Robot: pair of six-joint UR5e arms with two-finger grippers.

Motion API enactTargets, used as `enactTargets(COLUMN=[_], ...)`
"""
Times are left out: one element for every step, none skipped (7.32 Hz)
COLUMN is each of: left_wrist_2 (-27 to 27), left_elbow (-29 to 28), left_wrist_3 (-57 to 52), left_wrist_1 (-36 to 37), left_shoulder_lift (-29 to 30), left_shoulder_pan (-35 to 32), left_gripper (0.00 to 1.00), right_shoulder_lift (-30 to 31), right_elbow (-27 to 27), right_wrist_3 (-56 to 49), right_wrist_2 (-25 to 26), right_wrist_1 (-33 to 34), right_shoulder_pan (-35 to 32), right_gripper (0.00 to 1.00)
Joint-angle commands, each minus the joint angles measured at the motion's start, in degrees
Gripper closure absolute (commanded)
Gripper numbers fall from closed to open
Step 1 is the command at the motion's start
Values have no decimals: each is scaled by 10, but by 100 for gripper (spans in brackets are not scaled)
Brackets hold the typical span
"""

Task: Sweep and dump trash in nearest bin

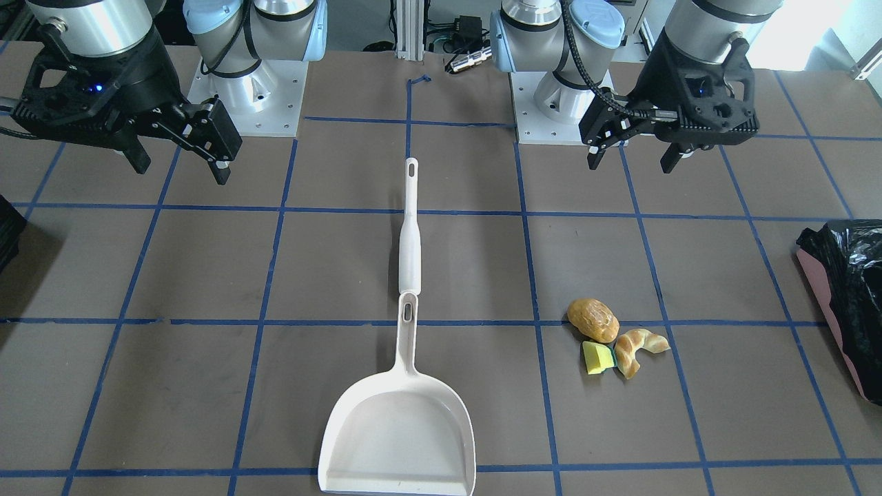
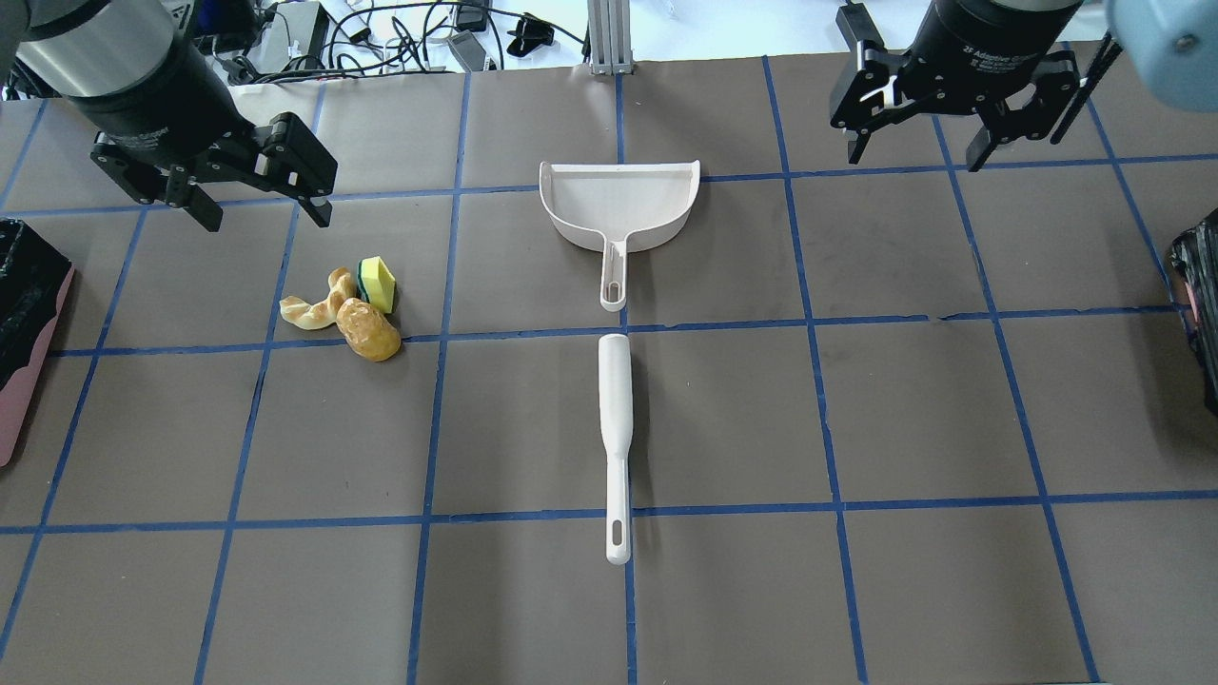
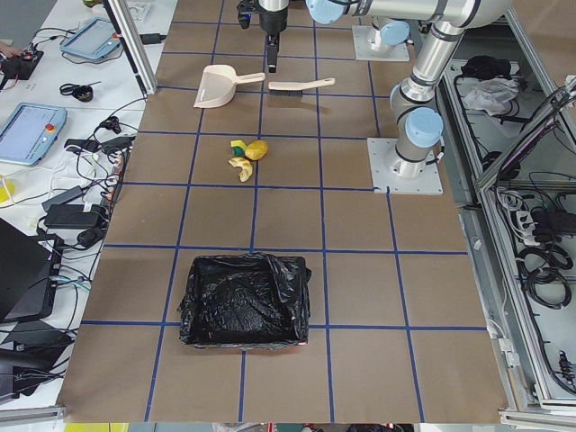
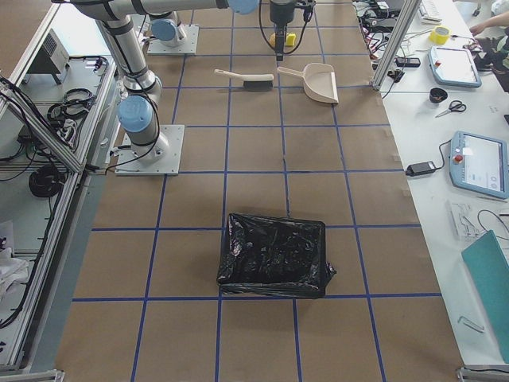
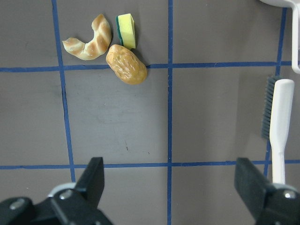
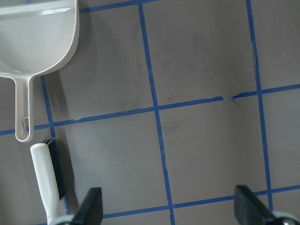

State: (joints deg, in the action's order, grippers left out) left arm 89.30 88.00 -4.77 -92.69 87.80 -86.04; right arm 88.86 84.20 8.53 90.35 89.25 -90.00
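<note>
- A brown table (image 2: 856,428) gridded with blue tape fills the views; cables and screens lie past its edges.
- The trash sits between the table's centre and its left edge. The roll (image 2: 367,329), wedge (image 2: 377,283) and croissant (image 5: 93,43) are bunched close together, so one sweep could probably carry all three.
- The bin (image 2: 24,381) stands at the left edge, far nearer the trash than the black bag (image 2: 1201,314) at the right edge. I judge it to be the dump target.
- The pan (image 2: 618,205) and brush (image 2: 616,419) lie on the centre line, the pan's handle almost meeting the brush's head. The pan's mouth faces the far edge and the brush is bristles down. Placed this way, either arm can reach them.
- The left gripper (image 2: 265,217) hangs above the table on the trash's side, jaws spread wide and empty, likely poised to take a tool.
- The right gripper (image 2: 913,160) hovers over the right half, also spread and empty. Neither tool is lifted, so sweeping has not begun.
</note>
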Motion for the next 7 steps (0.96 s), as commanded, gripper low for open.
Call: enactTargets(left_wrist_2=[1,1,0,-1,0,-4,0], left_elbow=[2,2,2,8,16,19,19], left_wrist_3=[1,2,8,10,10,19,36], left_wrist_1=[-1,-1,-5,-6,-6,-6,-11], left_shoulder_lift=[1,3,-1,-7,-8,-4,4], left_shoulder_pan=[0,0,0,-1,-1,-1,-1], left_gripper=[0,0,0,0,0,0,0], right_shoulder_lift=[0,0,0,0,0,0,0], right_elbow=[0,0,0,0,0,0,0], right_wrist_3=[0,0,0,0,0,0,0], right_wrist_2=[0,0,1,1,1,2,3], right_wrist_1=[0,-1,-2,-3,-3,-4,-4], right_shoulder_pan=[0,1,1,1,1,1,1], right_gripper=[0,0,0,0,0,0,0])
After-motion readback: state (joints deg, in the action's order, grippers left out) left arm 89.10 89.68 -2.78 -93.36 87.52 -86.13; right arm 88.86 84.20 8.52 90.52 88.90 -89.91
